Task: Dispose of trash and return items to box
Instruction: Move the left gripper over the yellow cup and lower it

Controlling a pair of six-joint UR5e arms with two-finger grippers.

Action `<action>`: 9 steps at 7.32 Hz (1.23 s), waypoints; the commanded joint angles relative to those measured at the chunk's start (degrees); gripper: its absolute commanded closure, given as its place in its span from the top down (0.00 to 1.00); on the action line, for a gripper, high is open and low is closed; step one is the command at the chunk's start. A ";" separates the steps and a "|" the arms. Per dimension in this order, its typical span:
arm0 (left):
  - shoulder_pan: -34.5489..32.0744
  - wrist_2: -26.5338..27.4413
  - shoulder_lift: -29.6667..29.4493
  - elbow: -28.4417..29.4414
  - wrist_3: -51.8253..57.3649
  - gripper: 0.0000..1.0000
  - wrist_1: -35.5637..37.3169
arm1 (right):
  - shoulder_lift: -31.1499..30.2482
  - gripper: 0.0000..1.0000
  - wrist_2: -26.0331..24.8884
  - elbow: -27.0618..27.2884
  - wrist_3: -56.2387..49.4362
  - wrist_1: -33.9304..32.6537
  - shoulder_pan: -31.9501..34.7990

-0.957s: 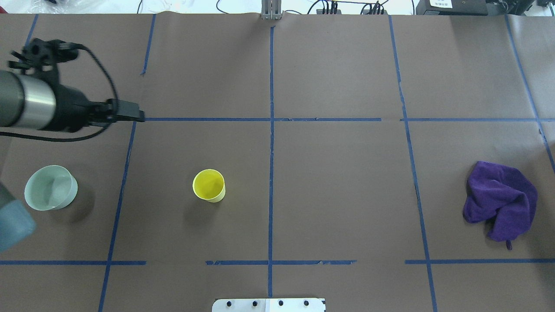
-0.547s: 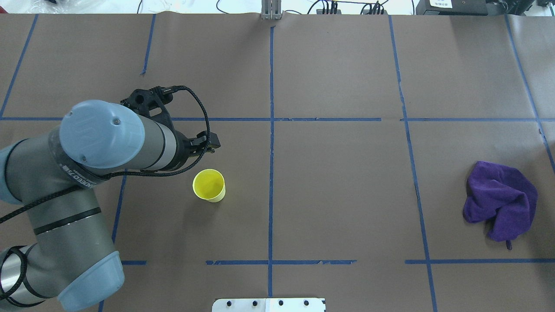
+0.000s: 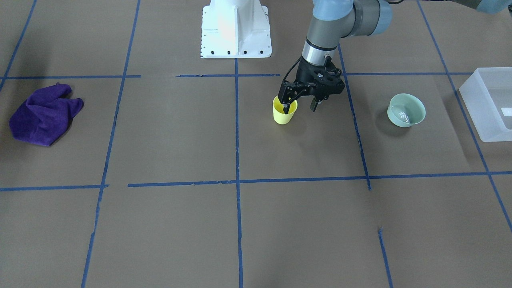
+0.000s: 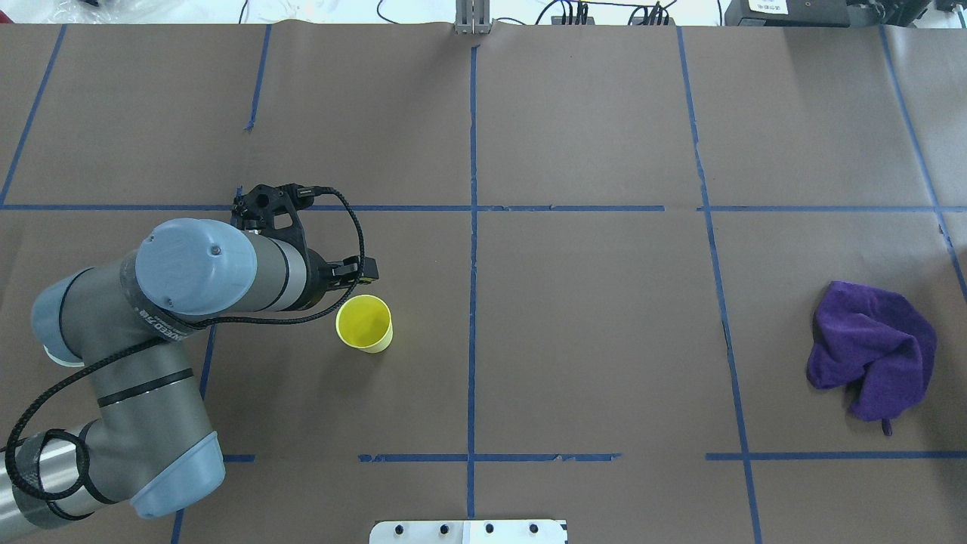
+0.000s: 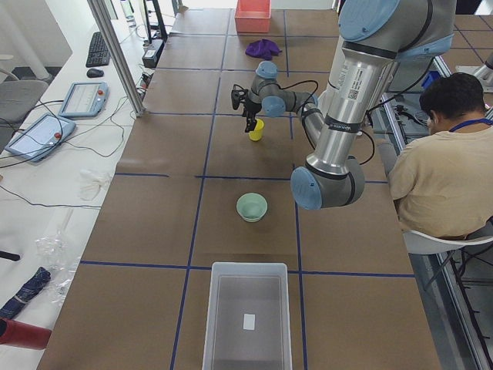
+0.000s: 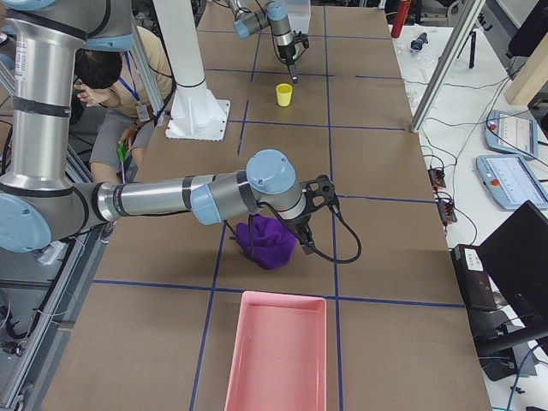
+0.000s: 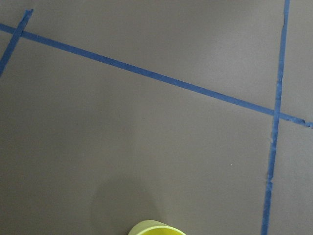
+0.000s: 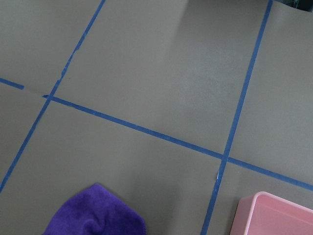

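The yellow cup (image 3: pixel 284 117) is found upright on the table (image 3: pixel 160 140), and it's hovered over by the spread-open left gripper (image 3: pixel 299 106), one finger seen at its mouth, the other out beside it.

Matt brown paper (image 4: pixel 589 340) spreads across the whole frame, crossed by blue tape (image 4: pixel 472 264). The yellow cup (image 4: pixel 364 323) at centre-left looks smooth plastic; the purple cloth (image 4: pixel 869 355) at right is fuzzy; the box (image 3: pixel 474 112) is frosted translucent plastic
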 commanded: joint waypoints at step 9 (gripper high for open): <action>4.77 0.03 2.19 -0.37 0.10 0.61 -2.91 | -0.28 1.00 -0.02 -0.42 -0.16 0.09 0.00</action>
